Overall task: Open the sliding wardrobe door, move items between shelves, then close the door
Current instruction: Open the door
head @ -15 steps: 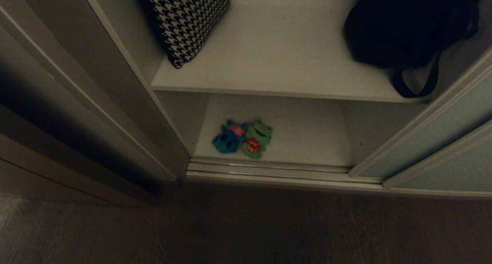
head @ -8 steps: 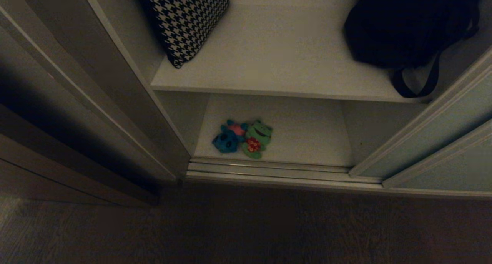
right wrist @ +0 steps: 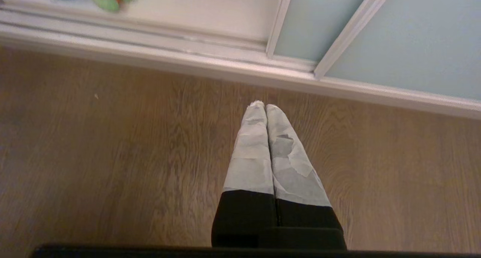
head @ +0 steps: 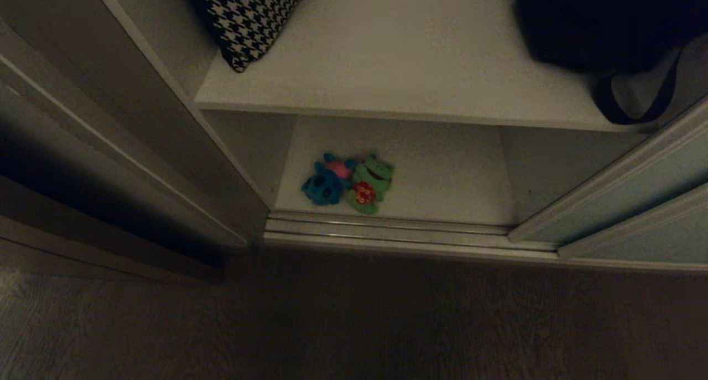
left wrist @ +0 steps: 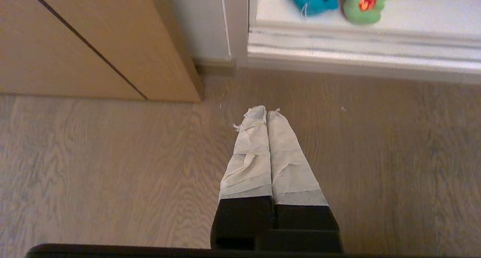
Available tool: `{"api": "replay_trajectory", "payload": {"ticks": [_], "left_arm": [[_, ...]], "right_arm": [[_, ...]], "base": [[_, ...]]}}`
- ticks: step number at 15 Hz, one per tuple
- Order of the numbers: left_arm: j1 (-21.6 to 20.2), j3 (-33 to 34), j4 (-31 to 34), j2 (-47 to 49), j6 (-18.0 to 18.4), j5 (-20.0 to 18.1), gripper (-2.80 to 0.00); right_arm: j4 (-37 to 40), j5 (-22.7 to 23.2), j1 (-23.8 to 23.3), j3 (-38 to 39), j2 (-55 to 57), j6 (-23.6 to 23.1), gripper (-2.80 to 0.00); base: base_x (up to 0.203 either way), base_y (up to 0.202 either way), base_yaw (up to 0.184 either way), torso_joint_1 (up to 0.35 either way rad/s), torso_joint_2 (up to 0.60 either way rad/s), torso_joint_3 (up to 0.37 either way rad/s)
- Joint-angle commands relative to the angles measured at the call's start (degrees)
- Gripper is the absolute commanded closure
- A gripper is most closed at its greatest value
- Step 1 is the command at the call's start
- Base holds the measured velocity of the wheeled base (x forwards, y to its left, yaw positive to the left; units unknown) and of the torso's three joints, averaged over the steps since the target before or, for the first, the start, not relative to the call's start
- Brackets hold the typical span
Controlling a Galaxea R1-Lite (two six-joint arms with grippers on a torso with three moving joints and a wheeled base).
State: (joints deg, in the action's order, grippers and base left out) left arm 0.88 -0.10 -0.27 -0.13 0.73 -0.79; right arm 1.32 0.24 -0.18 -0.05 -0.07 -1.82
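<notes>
A: So, where are the toys?

B: The bright green frog-like plush toy with a red patch [head: 371, 183] and the teal plush toy with a pink-red patch [head: 325, 182] lie touching, side by side, on the lower off-white flat shelf [head: 442, 175], near its front edge and towards its left. The teal one is on the left.

A: And above them?

B: The upper off-white shelf board [head: 398, 64] carries a black-and-white houndstooth bag [head: 243, 15] at its left and a big black bag [head: 603, 20] with a hanging strap at its right. The middle between them is bare board.

A: The door?

B: The pale grey-green sliding wardrobe door [head: 625, 197] with its slim light frame stands at the right, leaving the shelves exposed. A ribbed silvery floor track [head: 387, 233] runs just in front of the lower shelf, and brown wooden panelling [left wrist: 75, 44] stands to the left.

A: The arms?

B: Neither shows from the head. The left gripper [left wrist: 266, 113] hangs above the wood-grain floor [left wrist: 112, 168], its tape-wrapped fingers pressed together, holding nothing. The right gripper [right wrist: 265, 107] is the same: fingers together, empty, over the floor near the track.
</notes>
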Motion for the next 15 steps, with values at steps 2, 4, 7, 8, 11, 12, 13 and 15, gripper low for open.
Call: {"api": "replay_trajectory", "payload": {"ticks": [2, 4, 7, 8, 11, 12, 13, 15], "left_arm": [[0.00, -0.08, 0.09, 0.05, 0.06, 0.00, 0.00], [0.00, -0.08, 0.09, 0.11, 0.06, 0.00, 0.00], [0.00, -0.08, 0.09, 0.05, 0.06, 0.00, 0.00], [0.00, -0.08, 0.09, 0.05, 0.06, 0.00, 0.00], [0.00, -0.08, 0.09, 0.05, 0.06, 0.00, 0.00], [0.00, -0.08, 0.09, 0.05, 0.06, 0.00, 0.00], [0.00, -0.08, 0.09, 0.05, -0.03, 0.00, 0.00], [0.00, 0.03, -0.26, 0.05, -0.03, 0.00, 0.00]], "right_arm": [[0.00, 0.02, 0.01, -0.04, -0.01, -0.03, 0.00], [0.00, 0.02, 0.01, -0.01, -0.01, -0.03, 0.00], [0.00, 0.02, 0.01, -0.04, -0.01, -0.03, 0.00], [0.00, 0.02, 0.01, 0.01, -0.01, -0.03, 0.00], [0.00, 0.02, 0.01, 0.05, -0.01, -0.03, 0.00], [0.00, 0.02, 0.01, -0.04, -0.01, -0.03, 0.00], [0.00, 0.02, 0.01, -0.03, -0.01, -0.03, 0.00], [0.00, 0.02, 0.01, -0.02, -0.01, -0.03, 0.00]], "base": [[0.000, 0.000, 0.000, 0.001, 0.00, -0.200], [0.000, 0.000, 0.000, 0.006, 0.00, -0.203], [0.000, 0.000, 0.000, 0.002, 0.00, -0.200], [0.000, 0.000, 0.000, 0.002, 0.00, -0.189], [0.000, 0.000, 0.000, 0.004, 0.00, -0.200], [0.000, 0.000, 0.000, -0.002, 0.00, -0.189], [0.000, 0.000, 0.000, 0.006, 0.00, -0.201], [0.000, 0.000, 0.000, 0.001, 0.00, -0.196]]}}
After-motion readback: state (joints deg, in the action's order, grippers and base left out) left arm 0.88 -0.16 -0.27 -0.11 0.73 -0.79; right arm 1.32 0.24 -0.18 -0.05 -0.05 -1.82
